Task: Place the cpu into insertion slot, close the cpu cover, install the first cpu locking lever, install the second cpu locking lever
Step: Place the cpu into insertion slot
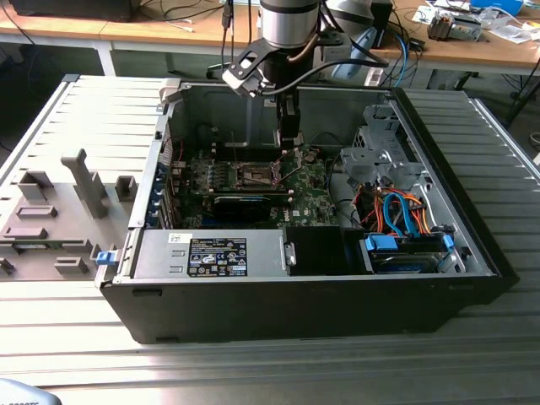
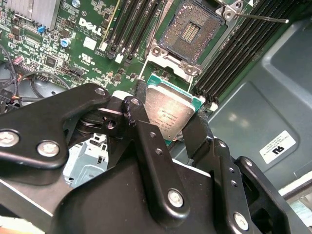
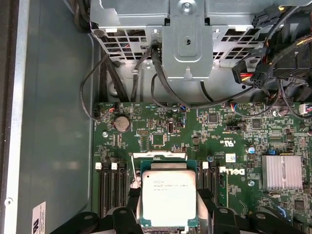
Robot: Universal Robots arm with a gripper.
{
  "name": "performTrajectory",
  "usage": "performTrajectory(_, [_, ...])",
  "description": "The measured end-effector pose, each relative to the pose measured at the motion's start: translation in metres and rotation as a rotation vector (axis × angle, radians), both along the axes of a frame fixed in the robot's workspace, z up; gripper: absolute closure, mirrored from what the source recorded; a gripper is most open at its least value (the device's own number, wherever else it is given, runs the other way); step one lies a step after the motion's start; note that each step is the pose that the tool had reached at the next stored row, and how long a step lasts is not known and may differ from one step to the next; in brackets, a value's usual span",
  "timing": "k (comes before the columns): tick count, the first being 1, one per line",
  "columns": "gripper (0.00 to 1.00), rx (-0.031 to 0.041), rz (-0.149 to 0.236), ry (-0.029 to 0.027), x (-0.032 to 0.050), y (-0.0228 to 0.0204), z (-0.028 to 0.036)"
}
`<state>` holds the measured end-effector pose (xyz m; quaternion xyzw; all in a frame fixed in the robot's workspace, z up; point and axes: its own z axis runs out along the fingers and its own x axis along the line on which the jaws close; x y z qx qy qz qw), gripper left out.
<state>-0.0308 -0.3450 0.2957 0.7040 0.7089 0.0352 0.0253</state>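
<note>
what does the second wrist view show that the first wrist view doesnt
Second wrist view: the insertion slot, bare and open, beyond the cpu. First wrist view: a coin battery and black cable plugs. Both: the cpu clamped in the gripper, over the green motherboard with its finned heatsink.

Gripper (image 2: pixel 166 118) clamping the cpu (image 2: pixel 168 111) by two edges, with the insertion slot (image 2: pixel 190 31) uncovered just beyond, on the green motherboard (image 2: pixel 73 41).

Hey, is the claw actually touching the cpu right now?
Touching. In the second wrist view the claw has its black fingers pressed against two opposite edges of the cpu, which sits clamped between them.
</note>
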Motion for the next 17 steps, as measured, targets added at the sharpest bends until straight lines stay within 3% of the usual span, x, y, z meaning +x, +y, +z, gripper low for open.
performTrajectory(17, [0.46, 0.0000, 0.000, 0.0000, 0.0000, 0.0000, -0.0034])
